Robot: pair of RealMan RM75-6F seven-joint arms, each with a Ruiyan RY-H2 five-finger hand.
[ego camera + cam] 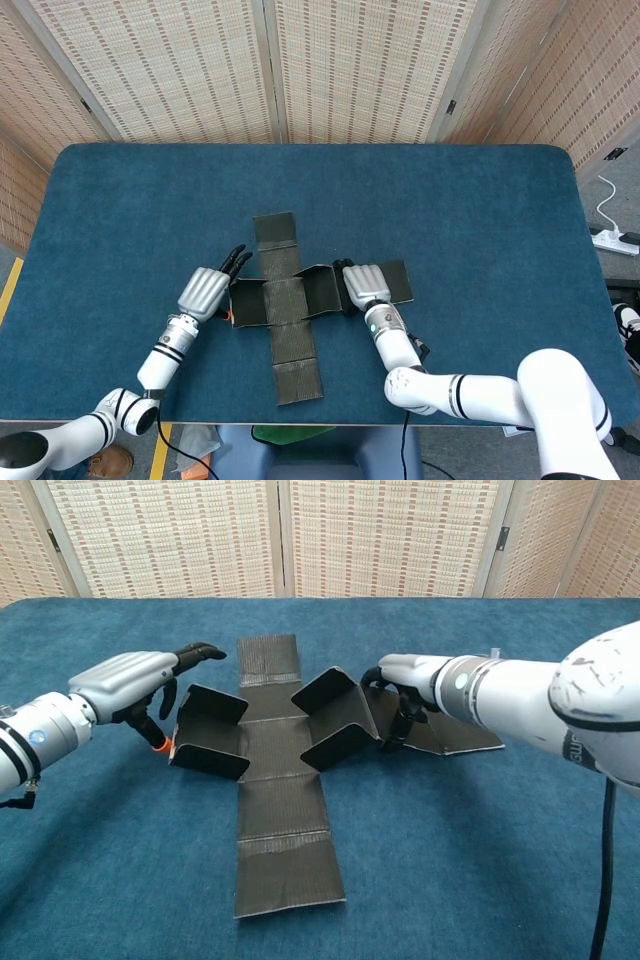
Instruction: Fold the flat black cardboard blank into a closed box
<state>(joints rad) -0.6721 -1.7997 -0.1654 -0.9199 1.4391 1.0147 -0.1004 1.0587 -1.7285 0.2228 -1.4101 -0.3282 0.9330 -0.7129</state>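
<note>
The flat black cardboard blank (285,300) lies cross-shaped at the middle of the blue table. Its left flap (210,732) and right flap (335,720) stand half raised, while the long near panel (285,870) lies flat. My left hand (135,675) is beside the left flap with its fingers apart, and its orange thumb tip is at the flap's outer corner. My right hand (405,680) curls its dark fingers around the fold behind the right flap and grips the blank there. In the head view, the left hand (207,290) and right hand (365,285) flank the blank.
The table (480,220) is covered in blue cloth, and its front edge lies close below the blank. Woven screens (350,60) stand behind it. A white power strip (612,240) lies on the floor beyond the right edge.
</note>
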